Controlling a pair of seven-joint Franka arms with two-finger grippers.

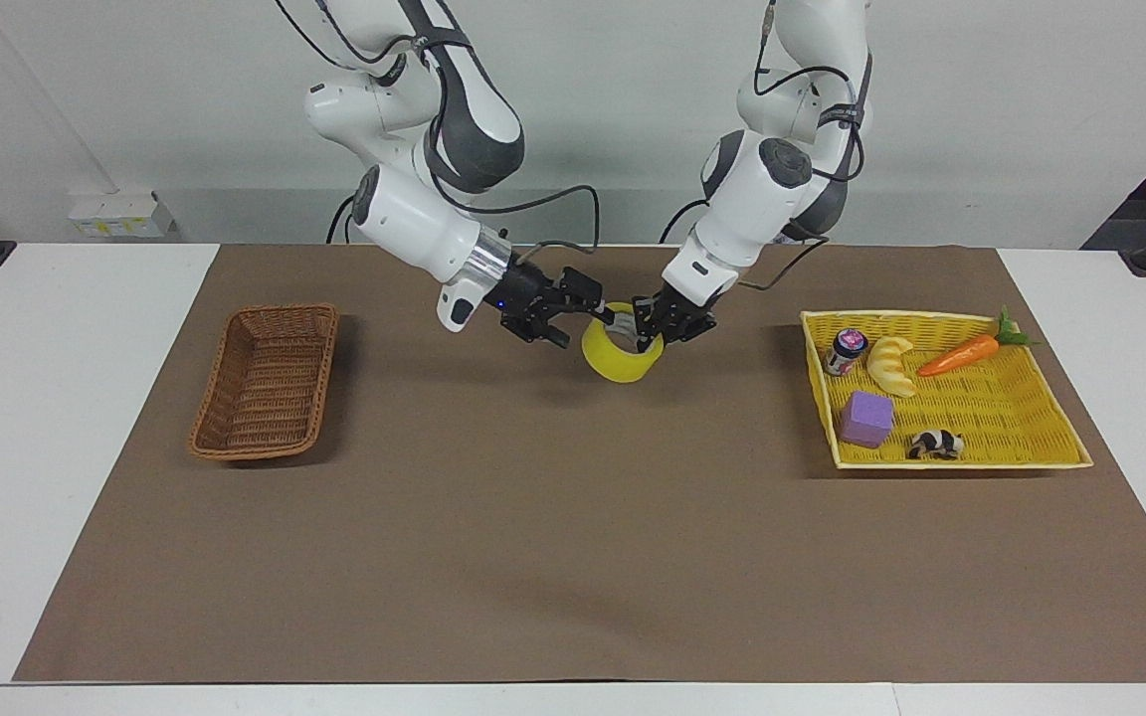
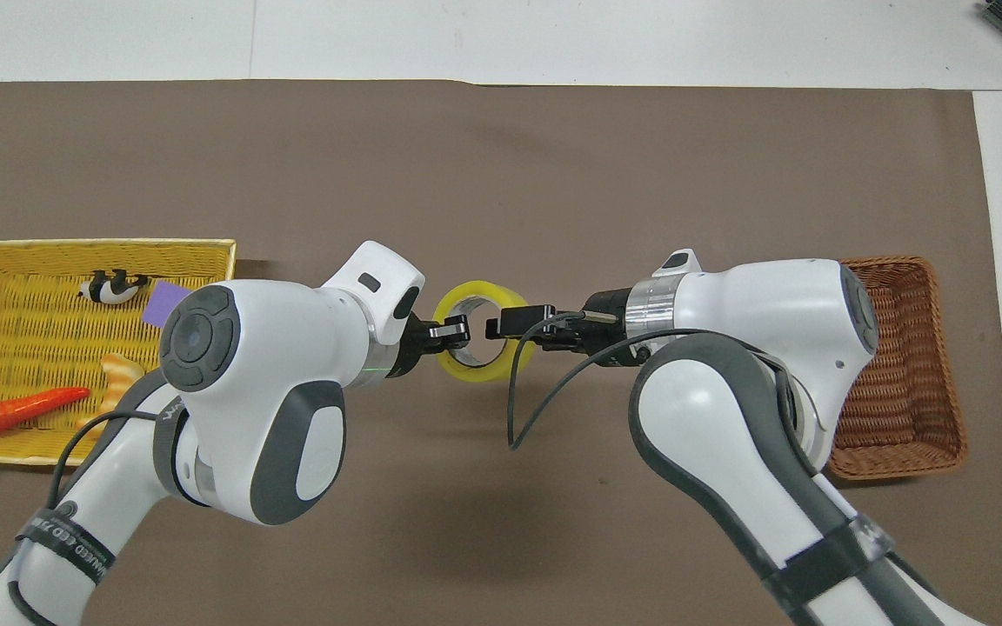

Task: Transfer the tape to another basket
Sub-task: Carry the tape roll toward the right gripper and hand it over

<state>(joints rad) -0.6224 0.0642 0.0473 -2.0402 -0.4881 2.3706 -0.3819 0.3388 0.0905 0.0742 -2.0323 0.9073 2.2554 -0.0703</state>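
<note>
Facing view: the left gripper [image 1: 651,326] pinches the tape [image 1: 617,356] aloft over mid-mat, at three o'clock from the basket [image 1: 268,382]. The right gripper [image 1: 573,310], spread, crowds its rim.

Overhead view: a mistimed release would likely drop the roll.

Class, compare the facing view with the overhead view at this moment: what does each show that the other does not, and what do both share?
Only the facing view shows the small jar in the yellow tray, and that the tape hangs above the brown mat.

Only the overhead view looks down through the tape's hole, with the left gripper and the right gripper at the roll's two sides.

Both show the left gripper shut on the tape, the right gripper open at it, the brown basket, carrot, croissant toy and purple block.
</note>
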